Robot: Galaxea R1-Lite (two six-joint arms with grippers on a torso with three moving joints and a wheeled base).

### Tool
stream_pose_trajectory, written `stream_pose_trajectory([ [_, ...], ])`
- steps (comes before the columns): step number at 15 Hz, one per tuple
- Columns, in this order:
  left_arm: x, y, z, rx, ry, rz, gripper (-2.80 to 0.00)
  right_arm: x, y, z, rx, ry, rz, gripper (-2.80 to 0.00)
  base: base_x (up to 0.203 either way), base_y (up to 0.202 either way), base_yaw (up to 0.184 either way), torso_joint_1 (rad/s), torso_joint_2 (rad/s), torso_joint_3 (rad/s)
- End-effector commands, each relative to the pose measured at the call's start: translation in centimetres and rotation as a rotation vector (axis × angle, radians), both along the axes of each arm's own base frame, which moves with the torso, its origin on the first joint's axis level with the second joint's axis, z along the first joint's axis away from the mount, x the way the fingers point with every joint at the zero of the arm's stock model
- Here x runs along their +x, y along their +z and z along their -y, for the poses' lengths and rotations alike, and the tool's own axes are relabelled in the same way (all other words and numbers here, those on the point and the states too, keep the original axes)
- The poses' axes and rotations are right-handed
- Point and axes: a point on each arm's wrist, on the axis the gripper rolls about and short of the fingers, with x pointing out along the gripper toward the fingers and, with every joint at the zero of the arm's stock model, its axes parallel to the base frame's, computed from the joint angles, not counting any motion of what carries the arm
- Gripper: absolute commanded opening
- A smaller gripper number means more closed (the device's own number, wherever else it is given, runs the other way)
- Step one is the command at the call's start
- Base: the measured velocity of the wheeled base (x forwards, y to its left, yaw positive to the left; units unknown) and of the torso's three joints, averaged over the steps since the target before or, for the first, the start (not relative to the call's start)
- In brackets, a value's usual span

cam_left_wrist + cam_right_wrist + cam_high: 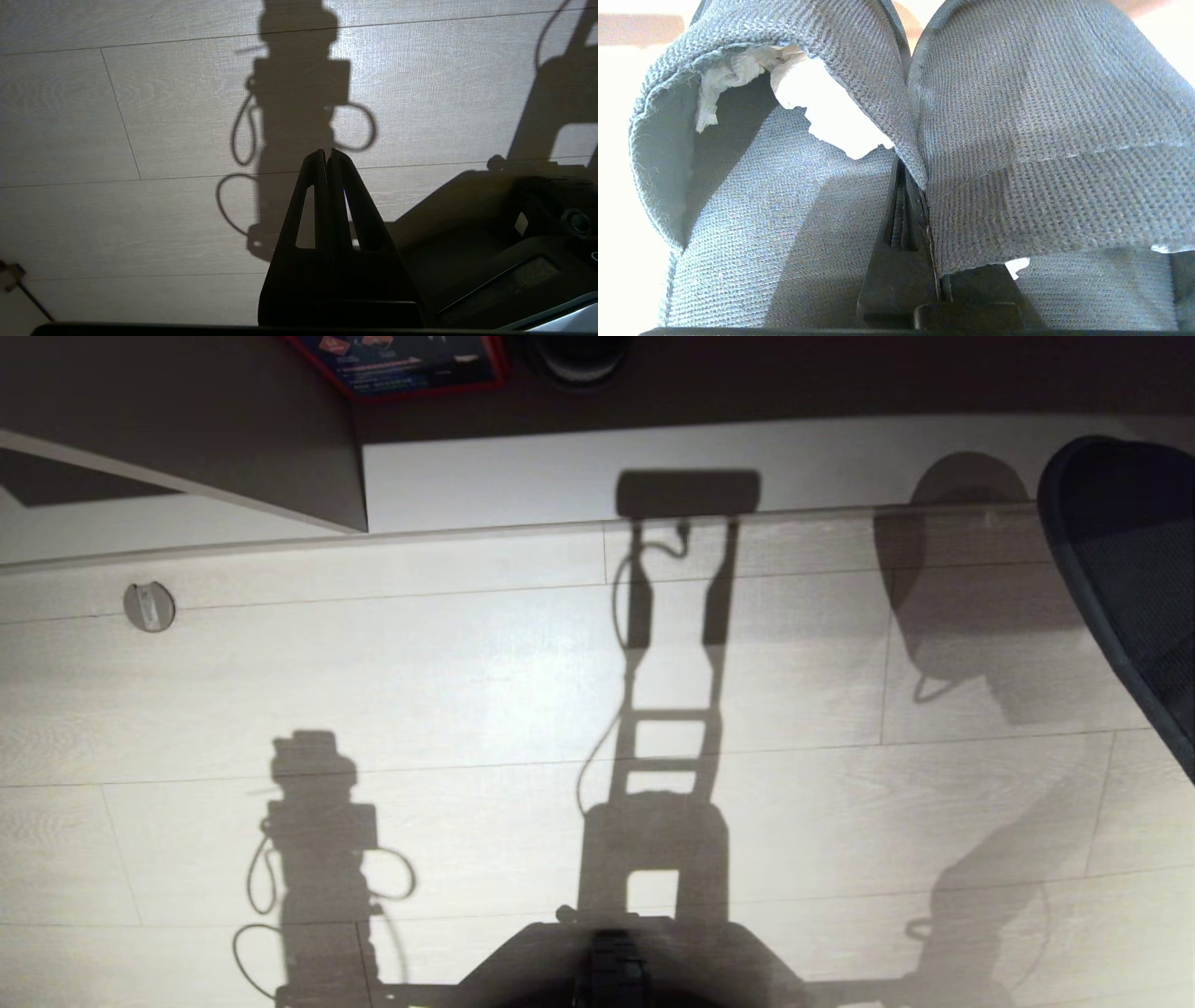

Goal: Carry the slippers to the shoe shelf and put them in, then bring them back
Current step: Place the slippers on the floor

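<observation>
The right gripper (920, 205) pinches the slippers (1017, 140) by their inner edges, its jaws pressed tight on the knitted grey fabric where the two shoes meet side by side; crumpled white paper (822, 107) stuffs the toe of one slipper, and a scrap shows under the other. The left gripper (326, 156) hangs idle over the pale plank floor (117, 116), jaws pressed together on nothing. In the head view, the robot's shadow falls across that floor toward the shoe shelf (233, 439), whose pale base board (523, 476) lies bare beside a taupe panel; a dark mesh chair (1130, 569) stands to the right of the shelf.
</observation>
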Motion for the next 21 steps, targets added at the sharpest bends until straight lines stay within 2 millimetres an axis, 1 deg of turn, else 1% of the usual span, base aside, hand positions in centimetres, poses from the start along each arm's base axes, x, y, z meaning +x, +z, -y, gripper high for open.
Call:
stream_pose_trajectory([
  [1, 0.0, 0.0, 0.0, 0.000, 0.001, 0.001, -2.80, -1.8, -0.7, 0.4, 0.012, 0.000, 0.013, -2.80, 0.000, 0.000, 0.000, 0.000, 0.00, 0.000],
  [3, 0.0, 0.0, 0.0, 0.001, 0.001, -0.001, -2.80, -2.8, -1.4, 0.6, 0.018, 0.000, -0.007, -2.80, 0.000, 0.000, 0.000, 0.000, 0.00, 0.000],
  [5, 0.0, 0.0, 0.0, 0.001, 0.001, 0.001, -2.80, -3.2, -2.0, 0.7, 0.017, -0.004, -0.028, -2.80, 0.000, 0.000, 0.000, 0.000, 0.00, 0.000],
  [8, 0.0, 0.0, 0.0, 0.000, 0.001, 0.001, -2.80, -5.7, -3.1, 1.2, 0.014, -0.004, -0.015, -2.80, 0.000, 0.000, 0.000, 0.000, 0.00, 0.000],
  [10, 0.0, 0.0, 0.0, 0.001, 0.001, -0.001, -2.80, -7.0, -4.1, 1.4, 0.003, -0.010, -0.024, -2.80, 0.000, 0.000, 0.000, 0.000, 0.00, 0.000],
  [12, 0.0, 0.0, 0.0, 0.000, 0.001, 0.001, -2.80, -8.6, -5.7, 1.3, -0.012, -0.019, -0.028, -2.80, 0.000, 0.000, 0.000, 0.000, 0.00, 0.000],
  [15, 0.0, 0.0, 0.0, 0.000, 0.001, 0.001, -2.80, -10.1, -7.6, 1.2, -0.020, -0.019, -0.060, -2.80, 0.000, 0.000, 0.000, 0.000, 0.00, 0.000],
  [21, 0.0, 0.0, 0.0, 0.000, 0.001, 0.002, -2.80, -11.6, -10.3, 1.0, -0.031, 0.007, -0.126, -2.80, 0.000, 0.000, 0.000, 0.000, 0.00, 0.000],
])
